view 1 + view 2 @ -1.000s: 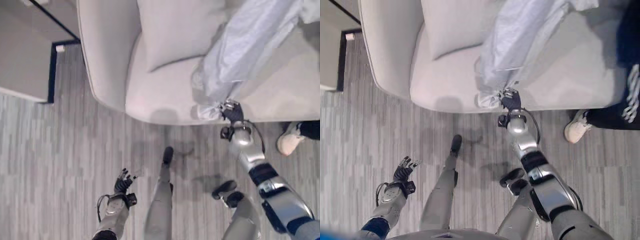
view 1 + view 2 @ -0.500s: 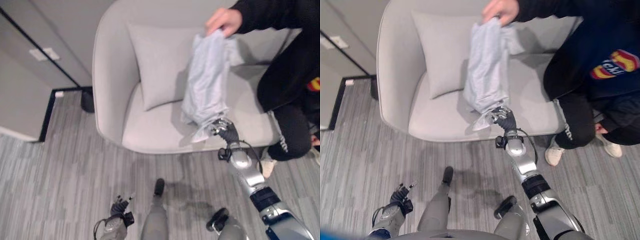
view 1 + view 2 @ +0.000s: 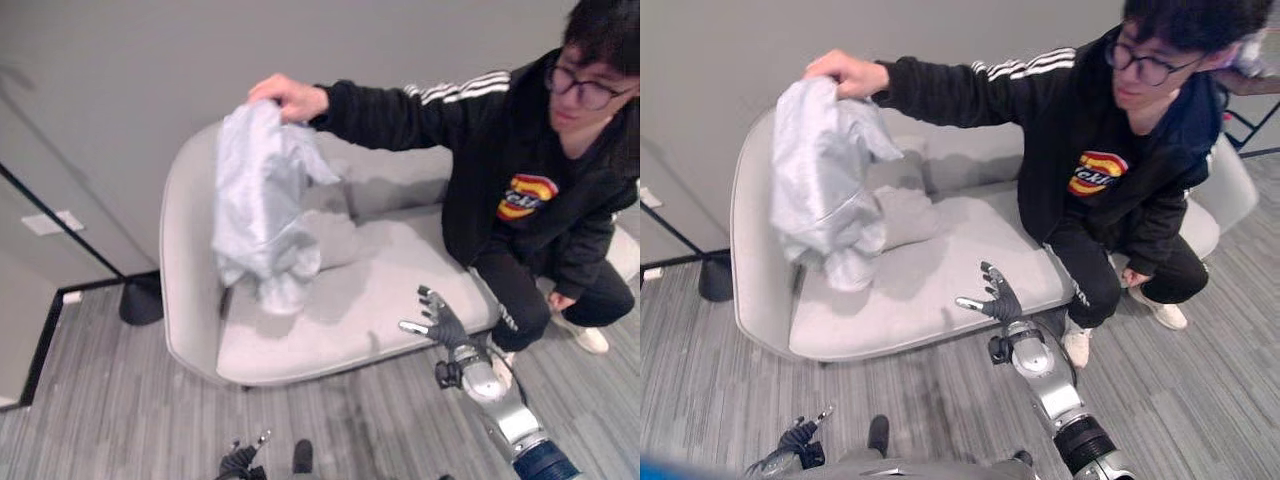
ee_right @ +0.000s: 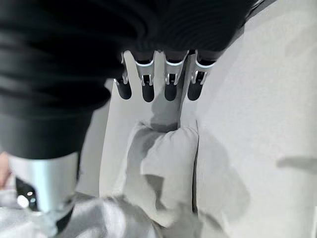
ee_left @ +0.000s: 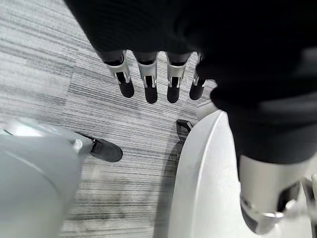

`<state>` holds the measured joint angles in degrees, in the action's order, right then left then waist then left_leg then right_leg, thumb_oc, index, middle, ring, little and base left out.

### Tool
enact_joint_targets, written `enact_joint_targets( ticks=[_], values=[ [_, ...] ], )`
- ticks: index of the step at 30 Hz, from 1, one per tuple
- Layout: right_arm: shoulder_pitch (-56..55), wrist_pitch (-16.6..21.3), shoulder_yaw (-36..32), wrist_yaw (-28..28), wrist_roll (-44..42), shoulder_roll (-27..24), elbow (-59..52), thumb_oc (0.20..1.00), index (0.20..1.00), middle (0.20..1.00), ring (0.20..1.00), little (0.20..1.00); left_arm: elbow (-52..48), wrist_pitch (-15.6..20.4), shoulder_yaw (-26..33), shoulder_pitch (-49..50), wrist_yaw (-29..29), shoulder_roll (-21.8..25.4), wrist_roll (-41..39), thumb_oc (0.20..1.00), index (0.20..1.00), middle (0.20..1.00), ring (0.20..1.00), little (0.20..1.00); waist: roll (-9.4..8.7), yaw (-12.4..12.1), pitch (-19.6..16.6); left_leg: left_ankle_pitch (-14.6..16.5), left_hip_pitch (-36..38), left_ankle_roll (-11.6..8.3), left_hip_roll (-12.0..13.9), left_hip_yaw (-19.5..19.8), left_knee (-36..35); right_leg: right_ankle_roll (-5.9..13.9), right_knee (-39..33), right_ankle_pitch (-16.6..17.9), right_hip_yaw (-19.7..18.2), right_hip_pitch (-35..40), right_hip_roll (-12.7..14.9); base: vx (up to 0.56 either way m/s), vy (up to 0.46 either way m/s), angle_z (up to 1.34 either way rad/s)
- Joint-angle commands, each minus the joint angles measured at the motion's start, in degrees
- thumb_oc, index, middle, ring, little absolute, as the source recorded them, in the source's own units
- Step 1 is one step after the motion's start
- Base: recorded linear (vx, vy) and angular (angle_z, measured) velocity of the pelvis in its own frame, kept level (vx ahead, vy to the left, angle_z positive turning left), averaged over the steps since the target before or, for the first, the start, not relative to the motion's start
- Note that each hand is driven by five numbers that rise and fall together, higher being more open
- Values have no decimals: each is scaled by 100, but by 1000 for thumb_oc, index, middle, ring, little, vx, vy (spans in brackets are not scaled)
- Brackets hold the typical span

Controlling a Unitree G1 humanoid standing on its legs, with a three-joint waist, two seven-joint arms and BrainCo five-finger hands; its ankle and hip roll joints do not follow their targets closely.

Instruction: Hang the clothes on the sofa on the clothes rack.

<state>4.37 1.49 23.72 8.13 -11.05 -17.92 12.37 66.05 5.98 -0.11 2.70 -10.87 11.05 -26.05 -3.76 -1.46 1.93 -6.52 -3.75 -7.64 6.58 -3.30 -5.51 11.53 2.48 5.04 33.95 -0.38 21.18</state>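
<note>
A person's hand point(image 3: 285, 92) holds a pale blue-grey garment point(image 3: 262, 200) up in the air over the left end of the grey sofa point(image 3: 340, 320). My right hand point(image 3: 440, 322) is open in front of the sofa's front edge, fingers spread, well apart from the garment. Its straight fingers point(image 4: 153, 79) point toward a grey cushion point(image 4: 163, 168) and the sofa back. My left hand point(image 3: 800, 440) hangs low over the floor, and its fingers point(image 5: 148, 84) are straight and hold nothing.
The person in a black top point(image 3: 520, 190) sits on the sofa's right part, legs reaching the floor near my right arm. A black round stand base point(image 3: 140, 300) rests on the striped grey floor point(image 3: 90, 400) left of the sofa. A grey wall rises behind.
The camera has swung upward. The person lifted the garment up and to the left. My right hand, earlier at the garment's lower edge, is now apart from it with fingers spread.
</note>
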Motion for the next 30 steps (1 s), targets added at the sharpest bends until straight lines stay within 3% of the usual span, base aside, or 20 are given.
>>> enact_joint_targets(
  ticks=[1, 6, 8, 9, 10, 12, 14, 16, 17, 18, 21, 30],
  values=[
    [485, 213, 0, -29, 221, 158, -97, 1000, 1000, 1000, 1000, 1000, 283, 25, -10, -294, -24, 174, 329, 1000, 1000, 1000, 1000, 1000, -209, -141, 153, 1066, 452, 248, -315, -252, 51, 347, 185, 822, 56, -391, 710, -17, 109, -10],
    [438, 225, 47, -137, -226, 342, -17, 1000, 1000, 1000, 1000, 1000, 582, -64, 132, -289, 9, 251, 512, 1000, 1000, 1000, 1000, 1000, -299, -186, 45, 1269, 725, 343, -484, -347, 51, 347, 62, 1037, -49, -210, 809, -2, 106, -15],
    [352, 304, 69, -377, -1364, 515, 232, 1000, 1000, 1000, 1000, 1000, 811, -151, 197, -285, 21, 320, 687, 1000, 1000, 1000, 1000, 1000, -335, -220, 4, 1309, 840, 419, -598, -320, 51, 347, 112, 990, -136, -114, 881, -31, 163, -9],
    [294, 365, 87, -502, -2071, 632, 379, 1000, 1000, 1000, 1000, 1000, 970, -169, 235, -320, 17, 344, 683, 1000, 1000, 1000, 1000, 1000, -394, -140, 7, 1182, 847, 489, -665, -319, 51, 347, 220, 1058, -421, -180, 899, -44, 91, -3],
    [296, 366, 87, -503, -2072, 632, 381, 1000, 1000, 1000, 1000, 1000, 971, -168, 236, -321, 17, 344, 683, 1000, 1000, 1000, 1000, 1000, -395, -147, 8, 1184, 849, 488, -666, -327, 51, 347, 227, 1055, -433, -189, 900, -54, 81, 4],
    [236, 398, 140, -542, -2432, 664, 372, 1000, 1000, 1000, 1000, 1000, 1068, -168, 304, -326, -44, 391, 588, 1000, 1000, 1000, 1000, 1000, -355, -26, 50, 1131, 885, 533, -639, -285, 68, 347, 415, 776, -1247, -295, 585, -25, 74, 5],
    [134, 432, 218, -680, -2723, 644, 263, 1000, 1000, 1000, 1000, 1000, 1074, -158, 301, -278, -30, 422, 542, 1000, 1000, 1000, 1000, 1000, -278, 10, 62, 1079, 897, 585, -577, -275, 96, 196, 640, 103, -1829, -373, 107, -21, 94, 17],
    [34, 451, 246, -814, -3017, 567, 252, 1000, 1000, 1000, 1000, 1000, 1077, -166, 236, -229, 24, 455, 620, 1000, 1000, 1000, 1000, 1000, -202, 27, 40, 1025, 877, 639, -560, -192, 118, 5, 934, -379, -2010, -373, -332, -5, 55, 41],
    [34, 451, 246, -814, -3017, 567, 252, 1000, 1000, 1000, 1000, 1000, 1077, -166, 236, -228, 24, 455, 620, 1000, 1000, 1000, 1000, 1000, -202, 27, 37, 1025, 875, 639, -560, -192, 118, 4, 934, -379, -2011, -376, -332, -5, 36, 5],
    [-26, 473, 230, -869, -3276, 570, 306, 1000, 1000, 1000, 1000, 1000, 1095, -159, 213, -220, 49, 472, 640, 1000, 1000, 1000, 1000, 1000, -164, 51, 28, 983, 840, 679, -585, -135, 145, -111, 1125, -630, -2147, -396, -705, -9, 19, -6],
    [-188, 505, 101, -904, -3888, 651, 503, 1000, 1000, 1000, 1000, 1000, 991, -141, 194, -186, 76, 390, 468, 1000, 1000, 1000, 1000, 1000, -227, 20, 30, 957, 785, 686, -717, 70, 207, -340, 838, -842, -2379, -206, -1113, 15, -47, 31],
    [-402, 547, -189, -1093, -4034, 585, 741, 1000, 1000, 1000, 1000, 1000, 1032, -138, 211, 14, 172, 280, 278, 1000, 1000, 1000, 1000, 1000, -213, -26, -165, 920, 739, 504, -487, 363, 225, -434, 390, -928, -2069, 145, -1264, 58, -107, 24]
  ],
)
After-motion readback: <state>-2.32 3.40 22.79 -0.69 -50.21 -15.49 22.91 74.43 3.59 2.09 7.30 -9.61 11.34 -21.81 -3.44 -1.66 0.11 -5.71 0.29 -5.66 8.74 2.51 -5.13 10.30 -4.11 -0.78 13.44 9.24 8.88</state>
